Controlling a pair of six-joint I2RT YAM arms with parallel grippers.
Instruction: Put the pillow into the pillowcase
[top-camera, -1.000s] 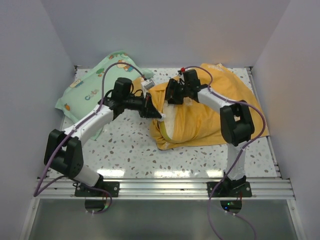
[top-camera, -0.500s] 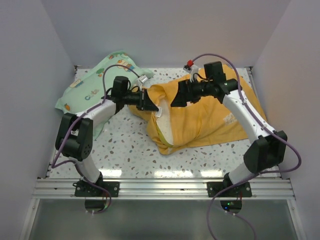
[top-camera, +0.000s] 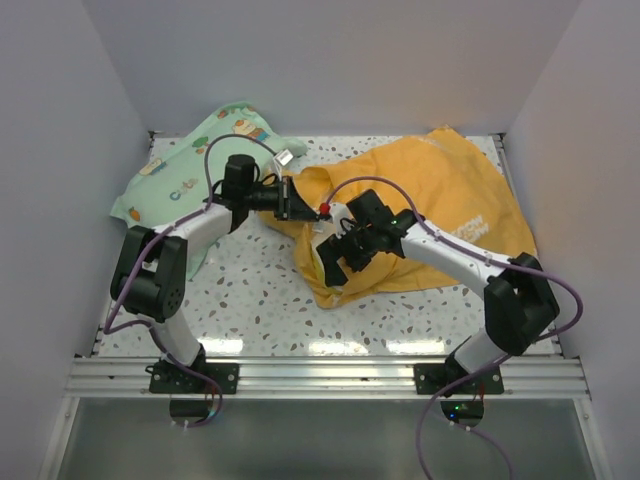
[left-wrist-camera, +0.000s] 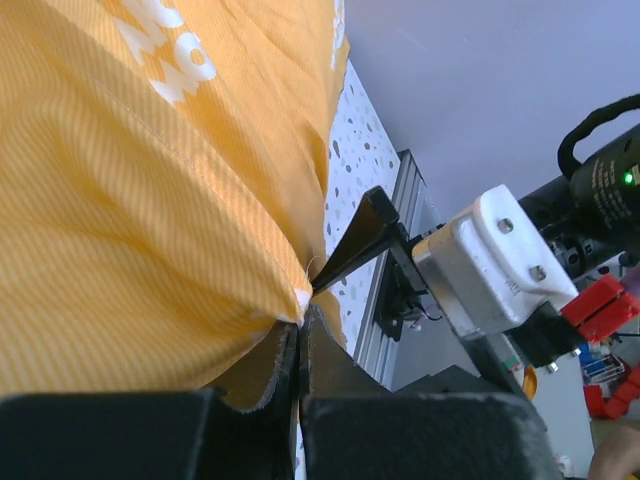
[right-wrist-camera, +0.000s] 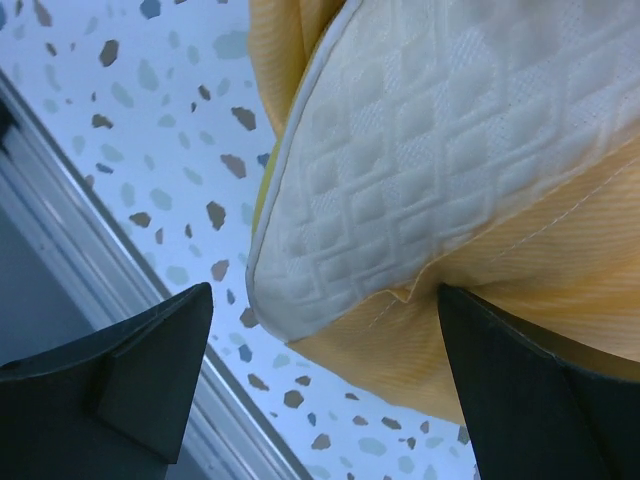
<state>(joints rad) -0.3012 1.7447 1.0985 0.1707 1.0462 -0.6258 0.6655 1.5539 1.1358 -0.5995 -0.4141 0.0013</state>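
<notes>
The orange-yellow pillowcase (top-camera: 440, 215) with white lettering lies across the middle and right of the table. The cream quilted pillow (top-camera: 330, 255) is mostly inside it; its near-left corner sticks out of the opening. My left gripper (top-camera: 293, 203) is shut on the pillowcase's upper opening edge; the left wrist view shows orange cloth (left-wrist-camera: 150, 200) pinched between the closed fingers. My right gripper (top-camera: 338, 258) is open, its jaws wide apart over the pillow's exposed corner (right-wrist-camera: 400, 190) and the case hem (right-wrist-camera: 520, 300), holding nothing.
A mint-green cartoon-print pillow (top-camera: 185, 180) lies at the back left, beside the left arm. White walls enclose the speckled table (top-camera: 250, 300) on three sides. An aluminium rail (top-camera: 330, 375) runs along the near edge.
My right arm swung from above the back of the pillowcase down to its near-left opening. The pillowcase flattened and spread toward the back right. My left gripper kept its hold.
</notes>
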